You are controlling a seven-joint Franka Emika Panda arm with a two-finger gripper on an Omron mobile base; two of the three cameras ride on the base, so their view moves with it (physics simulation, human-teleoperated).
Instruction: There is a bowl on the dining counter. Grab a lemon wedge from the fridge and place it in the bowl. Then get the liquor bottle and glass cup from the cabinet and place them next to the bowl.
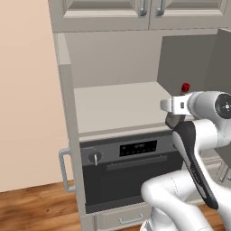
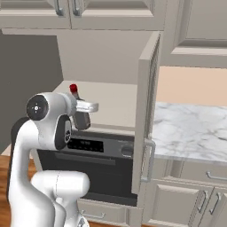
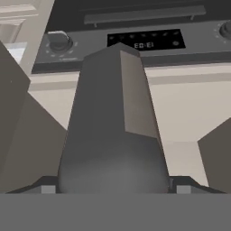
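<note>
— Gripper jaws are closed on the liquor bottle — it is gripped.
— Bottle is held off the cabinet shelf, in front of its edge.

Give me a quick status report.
End effector closed, holding the liquor bottle. Bottle tilted, lifted off cabinet shelf. Open cabinet door close alongside.

liquor bottle: dark grey-brown, smooth, dull satin; cap red, plain. cabinet: matt beige, metal bar handles. oven: brushed grey metal, glossy black panel. floor: wood, slight sheen. counter: polished veined marble.
</note>
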